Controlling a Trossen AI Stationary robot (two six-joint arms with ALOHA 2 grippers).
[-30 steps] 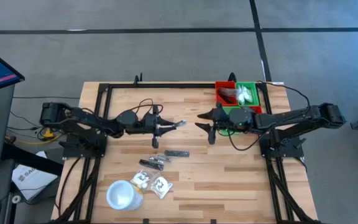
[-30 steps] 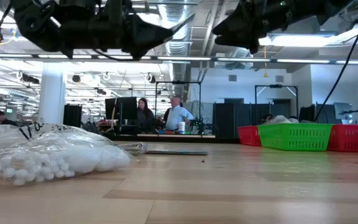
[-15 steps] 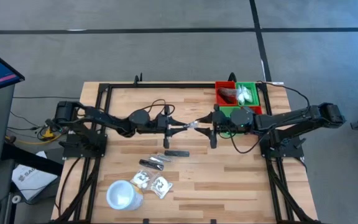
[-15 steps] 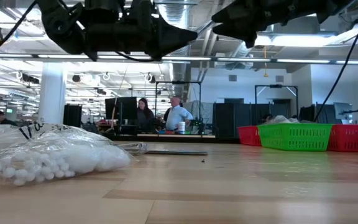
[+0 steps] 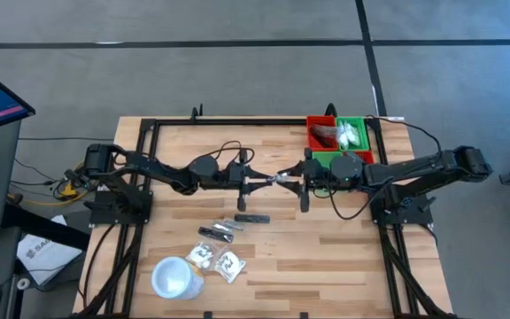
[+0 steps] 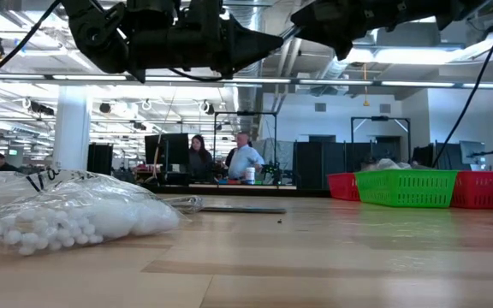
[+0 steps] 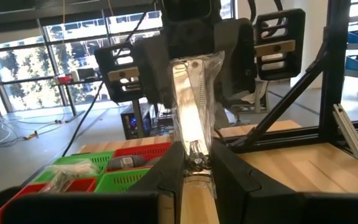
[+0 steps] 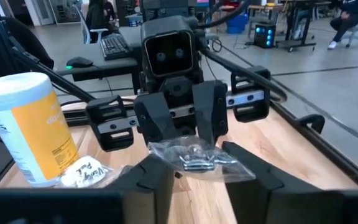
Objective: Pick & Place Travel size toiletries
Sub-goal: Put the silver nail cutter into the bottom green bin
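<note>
1. Since a second ago your left arm has reached toward the table's middle, carrying a clear sachet (image 5: 279, 179) up to the right gripper (image 5: 292, 180); half a second ago the two were already nearly tip to tip.
2. That sachet hangs in the air between the two grippers, over the middle of the table (image 5: 326, 257). The left gripper (image 5: 268, 182) has its fingers (image 7: 166, 171) pinched narrowly on one end; the left wrist view shows the shiny packet standing up between them.
3. Your right gripper's fingers (image 8: 151, 174) sit on either side of the sachet's other end, with a gap still showing, so they are partly open around it and not clamped.
4. On the wood below lie a dark tube (image 5: 251, 218) and a second dark item (image 5: 218, 233), with two white-filled sachets (image 5: 218, 260) near the front edge.
5. Just beside those sachets stands a white-and-yellow tub (image 5: 173, 277).
6. At the far right corner sit a red bin (image 5: 320, 133) and a green bin (image 5: 354, 133); the red one holds a dark item, the green one a clear packet with white contents.
7. People stand in the room beyond the table.
</note>
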